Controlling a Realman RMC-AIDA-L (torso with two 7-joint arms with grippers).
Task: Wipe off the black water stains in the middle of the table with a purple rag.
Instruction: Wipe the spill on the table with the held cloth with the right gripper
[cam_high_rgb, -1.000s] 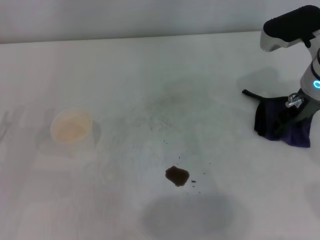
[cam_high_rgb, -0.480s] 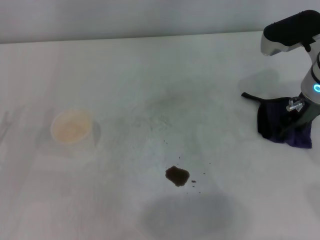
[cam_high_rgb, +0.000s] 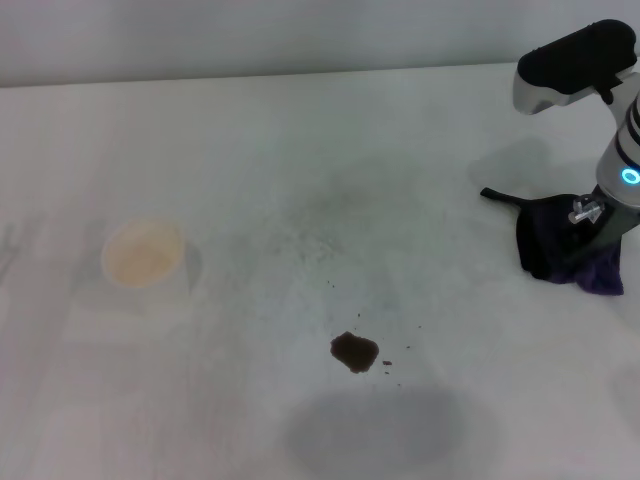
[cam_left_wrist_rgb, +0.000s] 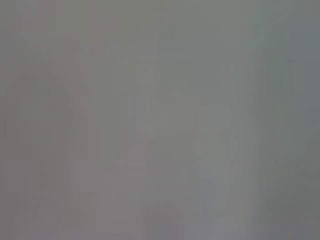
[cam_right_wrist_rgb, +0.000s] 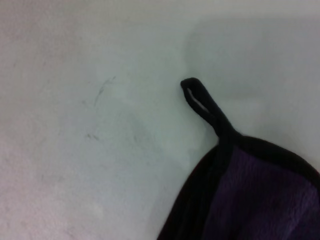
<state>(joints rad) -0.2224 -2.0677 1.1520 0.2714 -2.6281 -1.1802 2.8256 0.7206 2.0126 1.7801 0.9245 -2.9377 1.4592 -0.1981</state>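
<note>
The black water stains (cam_high_rgb: 354, 351) are a small dark blotch with a few specks, at the middle front of the white table (cam_high_rgb: 300, 130). The purple rag (cam_high_rgb: 548, 250) is bunched at the far right, its black loop tail (cam_high_rgb: 497, 196) trailing toward the middle. My right gripper (cam_high_rgb: 590, 238) is down on the rag and seems shut on it, with its fingertips hidden by the wrist and cloth. The right wrist view shows the rag (cam_right_wrist_rgb: 255, 195) close up and its loop (cam_right_wrist_rgb: 200, 100) lying on the table. My left arm is out of view.
A white paper cup (cam_high_rgb: 143, 253) stands at the left of the table. Faint grey scuff marks (cam_high_rgb: 330, 215) lie behind the stain. The left wrist view shows only a blank grey surface.
The rag has drawn a little to the right and bunched tighter under my right gripper. The stain and cup have not moved.
</note>
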